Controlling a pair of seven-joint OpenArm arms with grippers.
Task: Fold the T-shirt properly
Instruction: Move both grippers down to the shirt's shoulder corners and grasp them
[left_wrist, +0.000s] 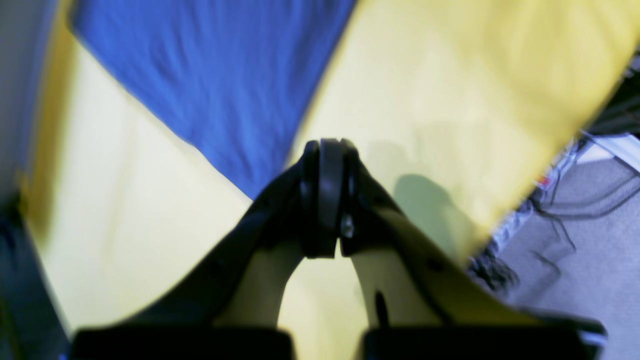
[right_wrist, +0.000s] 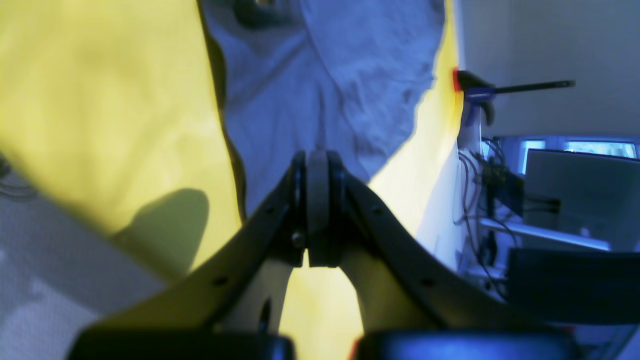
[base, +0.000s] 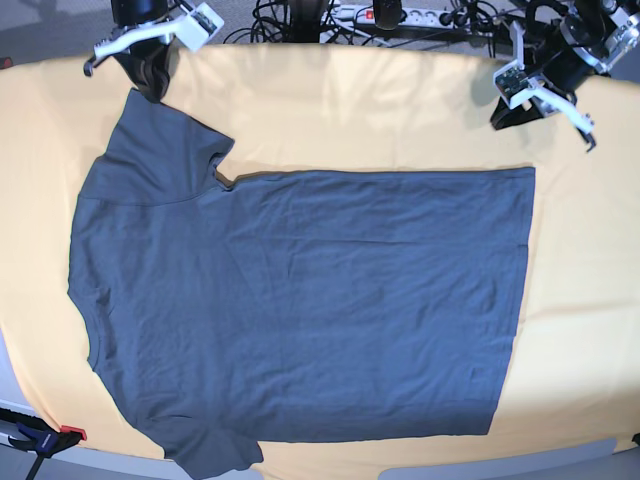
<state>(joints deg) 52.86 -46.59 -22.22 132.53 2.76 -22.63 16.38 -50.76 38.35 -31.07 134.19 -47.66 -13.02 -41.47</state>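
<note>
We note the T-shirt (base: 300, 300) lying flat and spread out on the counter (base: 400, 110), which is covered by a yellow-orange cloth (base: 580, 300). In the base view the shirt fills the middle of the frame: its hem runs down the right side, the collar sits at the left edge, one sleeve points to the upper left and the other to the lower left. The fabric shows only light creases.

We find the right tool (base: 150, 85) at the upper left of the base view, its jaws pressed together with nothing between them. It hangs well above the upper sleeve; it does not touch the fabric. In the right wrist view the shirt (right_wrist: 325, 90) lies beyond the closed tips (right_wrist: 317, 160).

We find the left tool (base: 503, 118) at the upper right of the base view, likewise closed tight and empty, near the shirt's upper hem corner but clear of it. In the left wrist view, which is blurred, that corner (left_wrist: 215, 90) lies just past the tips (left_wrist: 330, 147).

A clamp (base: 40, 437) grips the counter edge at the lower left of the base view.
</note>
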